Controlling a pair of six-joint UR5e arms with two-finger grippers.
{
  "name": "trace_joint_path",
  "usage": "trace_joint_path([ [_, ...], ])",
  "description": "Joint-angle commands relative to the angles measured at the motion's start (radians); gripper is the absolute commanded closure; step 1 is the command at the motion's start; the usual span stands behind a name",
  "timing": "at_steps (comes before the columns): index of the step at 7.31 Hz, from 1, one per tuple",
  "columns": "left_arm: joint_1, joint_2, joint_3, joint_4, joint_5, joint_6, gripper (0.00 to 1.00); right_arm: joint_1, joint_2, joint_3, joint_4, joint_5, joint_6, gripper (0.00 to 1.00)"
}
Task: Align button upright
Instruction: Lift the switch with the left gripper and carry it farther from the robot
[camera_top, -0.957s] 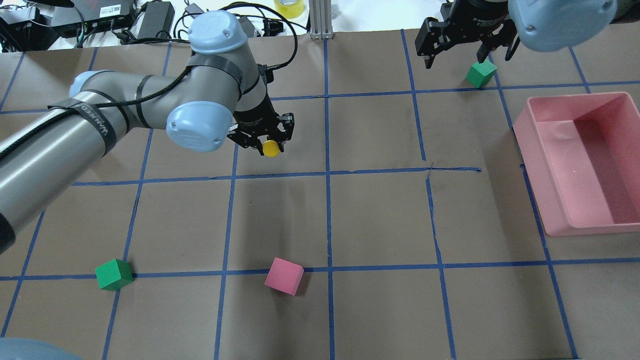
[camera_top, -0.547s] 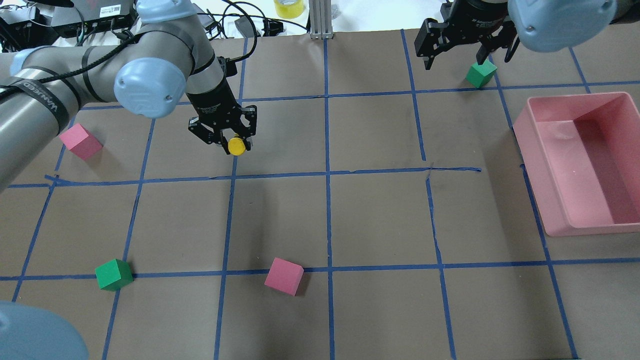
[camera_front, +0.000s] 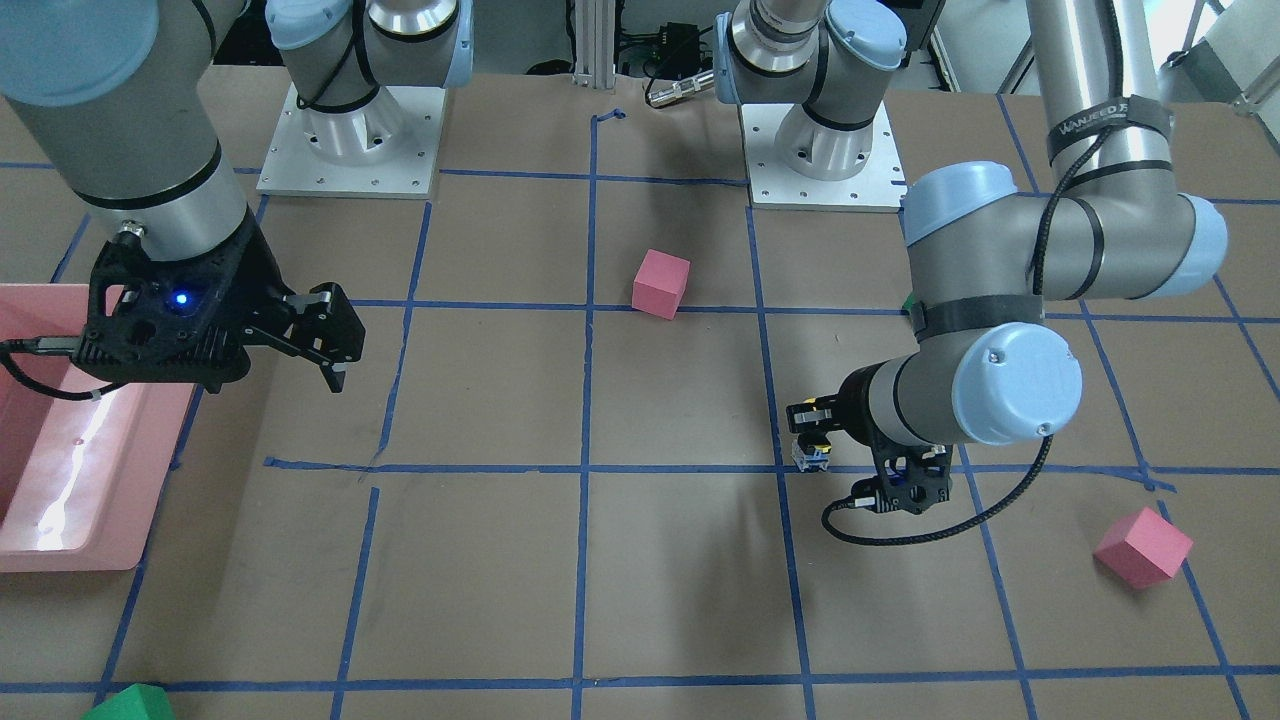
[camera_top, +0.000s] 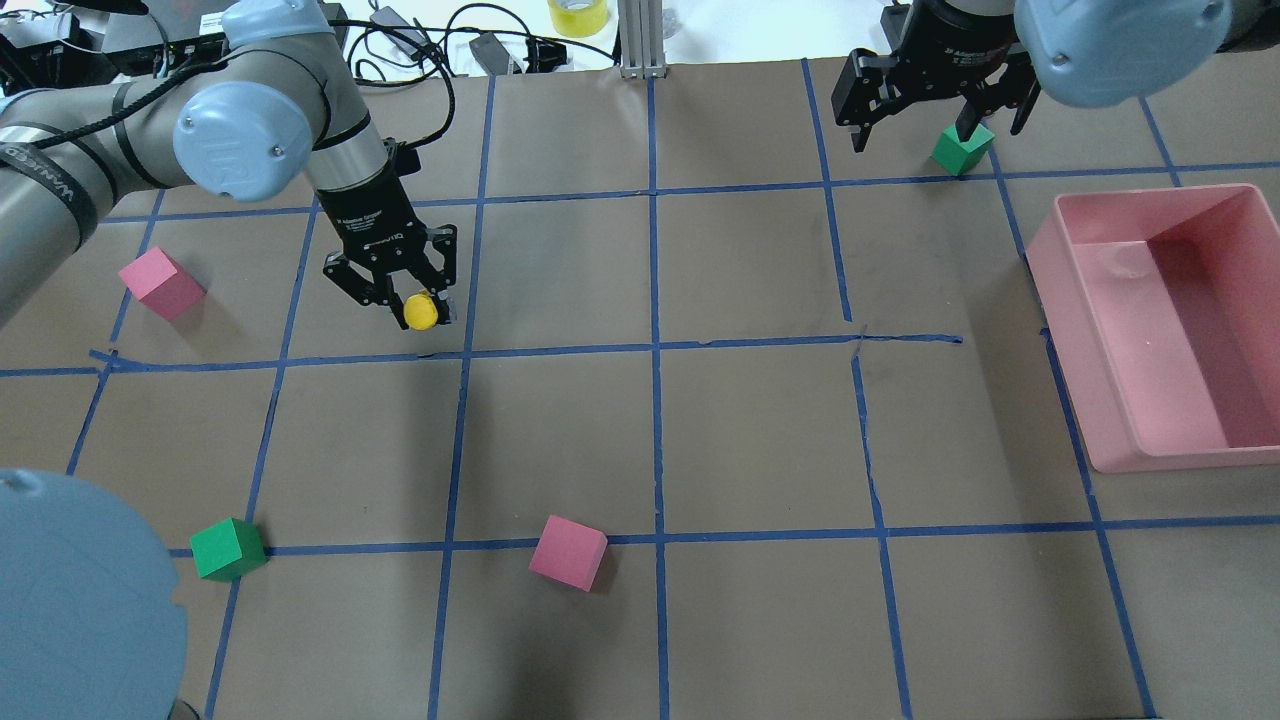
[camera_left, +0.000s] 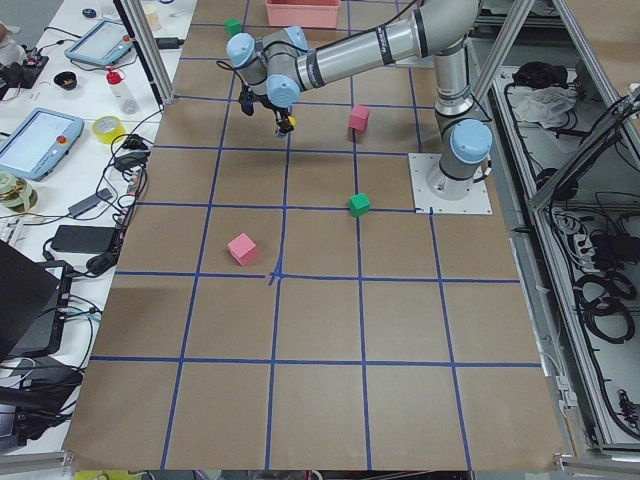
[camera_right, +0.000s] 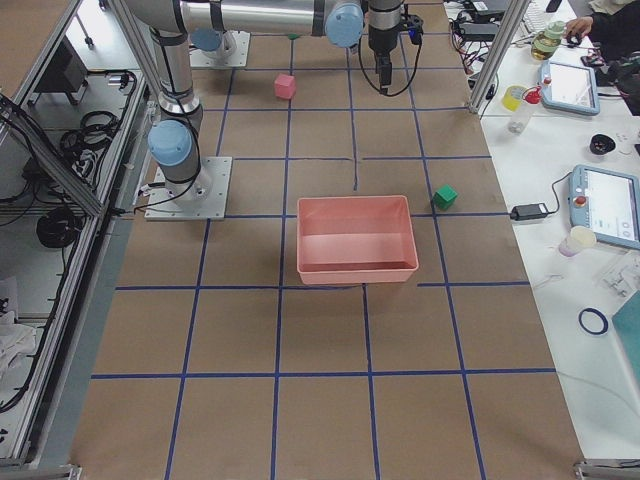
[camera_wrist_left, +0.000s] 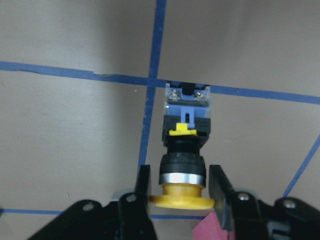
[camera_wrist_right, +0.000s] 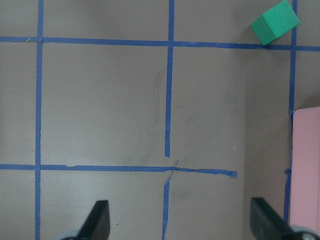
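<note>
The button (camera_wrist_left: 183, 167) has a yellow cap, a black body and a silvery-grey base block. My left gripper (camera_wrist_left: 181, 192) is shut on it just under the cap, and the base points away toward the table. It hangs over a crossing of blue tape lines. In the overhead view the yellow cap (camera_top: 420, 311) shows between the fingers of the left gripper (camera_top: 412, 305), left of centre. The base does not touch the paper. My right gripper (camera_top: 935, 122) is open and empty at the far right, beside a green cube (camera_top: 962, 148).
A pink bin (camera_top: 1180, 458) stands at the right edge. Pink cubes lie at the left (camera_top: 160, 283) and near the front middle (camera_top: 568, 551). Another green cube (camera_top: 228, 548) sits at the front left. Cables and gear line the far edge.
My left arm has carried the button toward the overhead view's left and slightly nearer, uncovering the pink cube at the left. The right arm has not moved.
</note>
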Motion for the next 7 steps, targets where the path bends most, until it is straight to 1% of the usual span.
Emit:
trace_joint_path([
  [1, 0.044, -0.072, 0.087, -0.089, -0.025, 0.037, 1.0, -0.003, 0.001, 0.002, 0.007, -0.001, 0.001, 0.0],
  [3, 0.099, -0.106, 0.108, -0.119, -0.174, 0.008, 0.99, -0.003, 0.005, 0.019, -0.013, -0.002, 0.0, 0.0],
  [4, 0.125, -0.116, 0.107, -0.121, -0.219, -0.054, 1.0, -0.003, 0.005, 0.024, -0.003, -0.001, 0.001, 0.0],
  [5, 0.142, -0.127, 0.098, -0.121, -0.226, -0.096, 1.0, -0.003, 0.004, 0.025, -0.013, -0.001, 0.0, 0.0],
  [6, 0.153, -0.126, 0.089, -0.123, -0.311, -0.237, 0.98, -0.003, 0.004, 0.027, -0.013, 0.001, 0.0, 0.0],
  [7, 0.162, -0.127, 0.075, -0.123, -0.333, -0.269, 1.0, -0.003, 0.005, 0.025, -0.015, 0.005, -0.002, 0.0],
])
